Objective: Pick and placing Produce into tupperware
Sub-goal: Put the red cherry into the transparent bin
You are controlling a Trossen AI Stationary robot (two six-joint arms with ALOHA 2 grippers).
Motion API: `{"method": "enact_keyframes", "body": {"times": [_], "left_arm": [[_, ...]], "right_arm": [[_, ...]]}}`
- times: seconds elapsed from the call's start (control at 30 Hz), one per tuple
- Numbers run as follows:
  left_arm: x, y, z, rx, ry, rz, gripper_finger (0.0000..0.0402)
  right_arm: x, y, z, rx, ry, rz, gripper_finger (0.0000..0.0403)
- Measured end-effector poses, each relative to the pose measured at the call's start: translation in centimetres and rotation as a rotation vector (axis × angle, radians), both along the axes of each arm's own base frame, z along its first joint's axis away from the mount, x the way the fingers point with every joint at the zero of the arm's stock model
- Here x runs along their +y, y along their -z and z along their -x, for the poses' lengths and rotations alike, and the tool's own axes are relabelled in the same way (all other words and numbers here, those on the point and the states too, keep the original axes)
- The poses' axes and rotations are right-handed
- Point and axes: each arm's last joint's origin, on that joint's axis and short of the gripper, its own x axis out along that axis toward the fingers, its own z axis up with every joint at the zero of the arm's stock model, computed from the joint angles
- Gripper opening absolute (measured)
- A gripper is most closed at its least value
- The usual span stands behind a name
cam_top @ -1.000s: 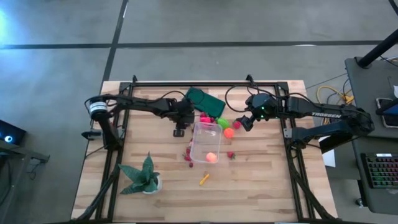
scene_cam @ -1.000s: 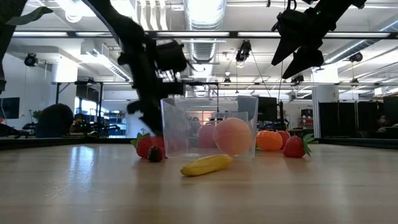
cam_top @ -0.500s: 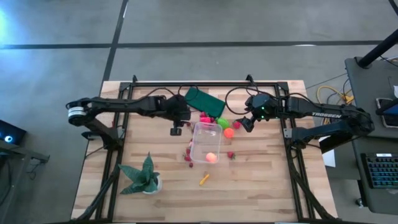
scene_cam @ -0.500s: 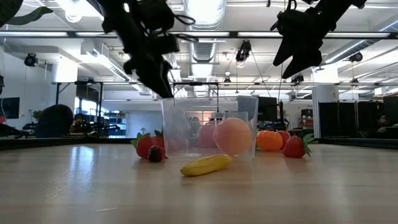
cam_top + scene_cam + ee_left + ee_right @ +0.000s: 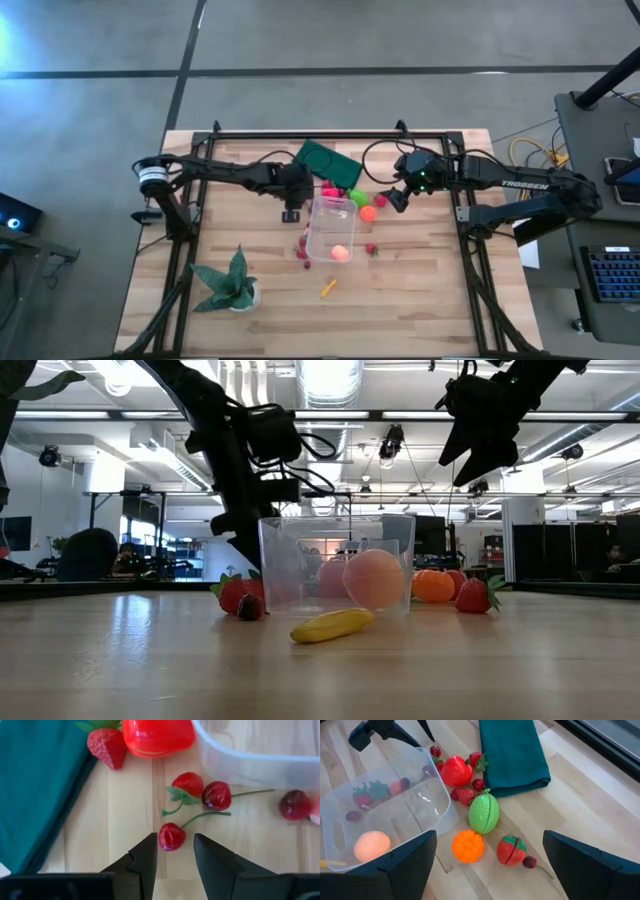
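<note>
Fingers of your left gripper [image 5: 175, 851] stand slightly apart, a cherry [image 5: 171, 836] just ahead, clamped on nothing. Your tupperware [image 5: 331, 228] lies mid-table, long axis running front to back. Your right gripper [image 5: 393, 198] hovers spread wide beside it.

Pale wooden table [image 5: 420, 290], planked, matt grain. Clear glossy plastic box [image 5: 395, 815]; smooth, shiny plastic cherry [image 5: 171, 836] and red pepper [image 5: 157, 737]. Soft matt teal cloth [image 5: 512, 755], folded.

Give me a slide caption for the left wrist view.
Left claw poised over a cherry beside the clear tupperware.
</note>
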Motion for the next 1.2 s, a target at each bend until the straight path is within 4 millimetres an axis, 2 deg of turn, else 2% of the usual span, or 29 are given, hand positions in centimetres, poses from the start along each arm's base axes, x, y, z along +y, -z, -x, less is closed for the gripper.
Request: {"method": "enact_keyframes", "body": {"times": [0.2, 0.5, 0.67, 0.87, 1.2], "left_arm": [[0.22, 0.63, 0.15, 0.021, 0.019, -0.009, 0.0114], [0.66, 0.44, -0.28, -0.053, -0.043, -0.011, 0.0119], [0.69, 0.64, -0.10, -0.052, -0.123, 0.011, 0.0162], [0.64, 0.64, -0.12, -0.041, -0.082, -0.005, 0.0204], [0.63, 0.80, -0.11, -0.027, 0.009, -0.025, 0.0192]], "right_arm": [[-0.01, 0.02, -0.02, 0.004, -0.008, 0.008, 0.0357], [-0.02, 0.02, -0.02, 0.009, -0.017, 0.020, 0.0357], [-0.02, 0.02, -0.02, 0.009, -0.019, 0.021, 0.0357], [-0.02, 0.02, -0.02, 0.011, -0.024, 0.025, 0.0357], [-0.02, 0.02, -0.02, 0.011, -0.023, 0.024, 0.0357]]}}
